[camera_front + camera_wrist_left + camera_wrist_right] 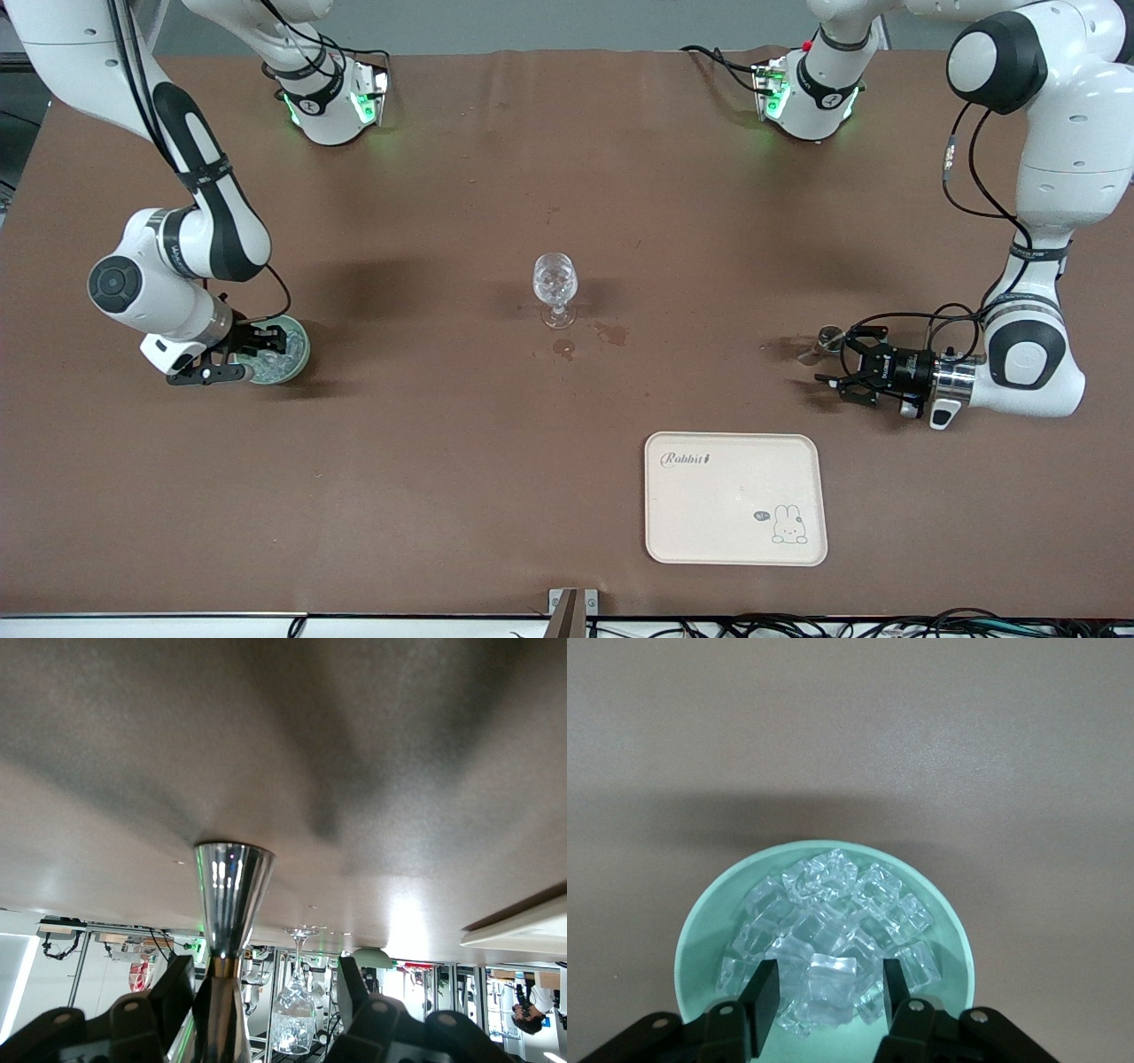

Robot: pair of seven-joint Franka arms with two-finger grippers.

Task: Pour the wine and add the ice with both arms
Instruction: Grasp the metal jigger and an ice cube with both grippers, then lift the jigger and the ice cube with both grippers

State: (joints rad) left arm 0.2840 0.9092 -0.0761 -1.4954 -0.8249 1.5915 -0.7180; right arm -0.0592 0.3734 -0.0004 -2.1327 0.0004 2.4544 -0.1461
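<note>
**Now: one claw in the ice bowl, the other at a steel cup**

Underfoot, so to speak, is a brown table [425,496] with dark wet stains just nearer the front camera than the stemmed glass [555,289], which stands at the middle and serves as the landmark. A grey wall edge runs above the arm bases; cables trail along the table's near edge.

Toward the right arm's end from the glass, the right claw [824,992] dips into the pale green bowl [700,930]. Its fingers are parted around one clear cube of the ice [833,988], but whether they touch it cannot be told. The remaining cubes lie heaped in the bowl.

A cream tray [735,498] with a rabbit print lies nearer the front camera than the glass.

Toward the left arm's end from the glass, the left claw [842,363] lies sideways, fingers spread either side of a shiny steel cup [232,895]; contact is unclear. The cup's lower part is in view.
</note>
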